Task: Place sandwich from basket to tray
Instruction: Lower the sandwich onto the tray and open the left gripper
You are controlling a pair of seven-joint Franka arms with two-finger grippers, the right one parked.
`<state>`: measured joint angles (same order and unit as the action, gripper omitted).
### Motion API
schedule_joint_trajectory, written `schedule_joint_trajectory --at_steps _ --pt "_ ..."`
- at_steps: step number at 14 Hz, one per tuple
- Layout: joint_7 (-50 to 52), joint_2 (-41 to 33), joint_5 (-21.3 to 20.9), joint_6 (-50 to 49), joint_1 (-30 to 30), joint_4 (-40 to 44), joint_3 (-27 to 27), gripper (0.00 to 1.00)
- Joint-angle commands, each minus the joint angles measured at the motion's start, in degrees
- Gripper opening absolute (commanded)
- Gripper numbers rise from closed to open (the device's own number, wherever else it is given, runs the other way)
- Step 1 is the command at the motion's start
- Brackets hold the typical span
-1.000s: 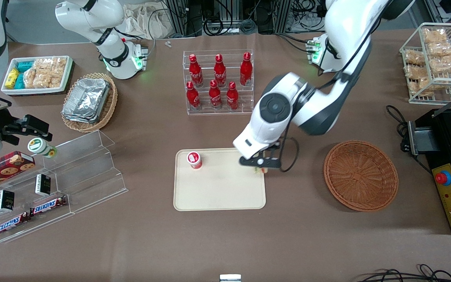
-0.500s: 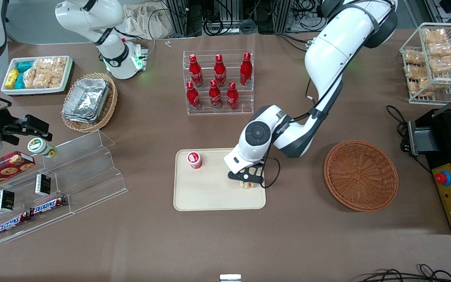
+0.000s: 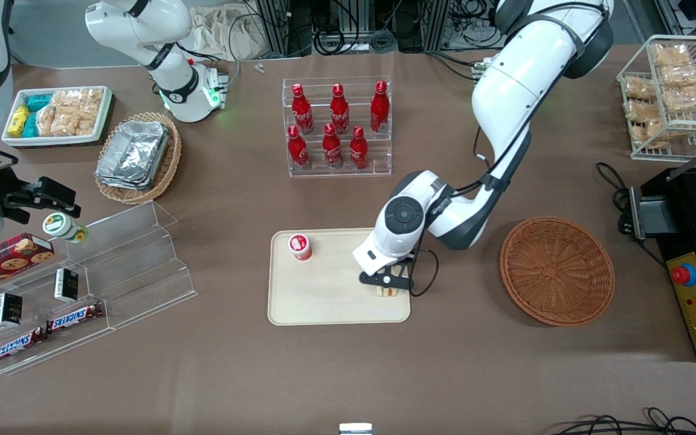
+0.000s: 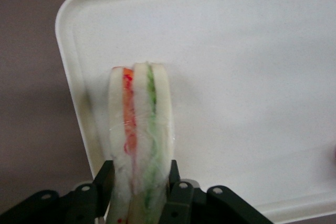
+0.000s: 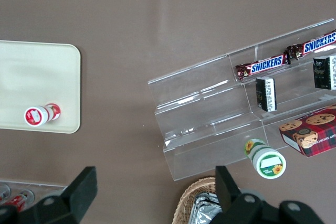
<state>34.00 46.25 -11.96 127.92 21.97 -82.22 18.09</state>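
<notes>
Sandwich (image 4: 139, 129) clamped upright in pincer (image 3: 386, 284), low over tray (image 3: 324, 302), near tray edge closest to basket (image 3: 556, 270). Can't tell if it's touching tray surface yet.

Risk, my guess: wedge is tall and narrow, so letting go while it's above surface could tip it flat or over low rim onto worktop (image 3: 233, 374). Clear wrap might cling to fingers too.

Counts: one sandwich, one tray, one reddish basket (nothing in it), one red-capped jar (image 3: 300, 246) on tray, six red bottles (image 3: 339, 124) in rack.
</notes>
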Motion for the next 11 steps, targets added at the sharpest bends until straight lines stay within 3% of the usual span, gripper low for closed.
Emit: schedule_joint_trajectory --at_steps 1,5,11 --pt "0.37 0.24 -0.96 -0.04 0.17 1.01 -0.25 0.99" --pt "0.20 -4.57 -0.61 -8.97 -0.35 1.27 -0.25 0.99" --pt "-7.44 -20.13 0.10 -25.85 -5.78 1.36 -0.07 0.99"
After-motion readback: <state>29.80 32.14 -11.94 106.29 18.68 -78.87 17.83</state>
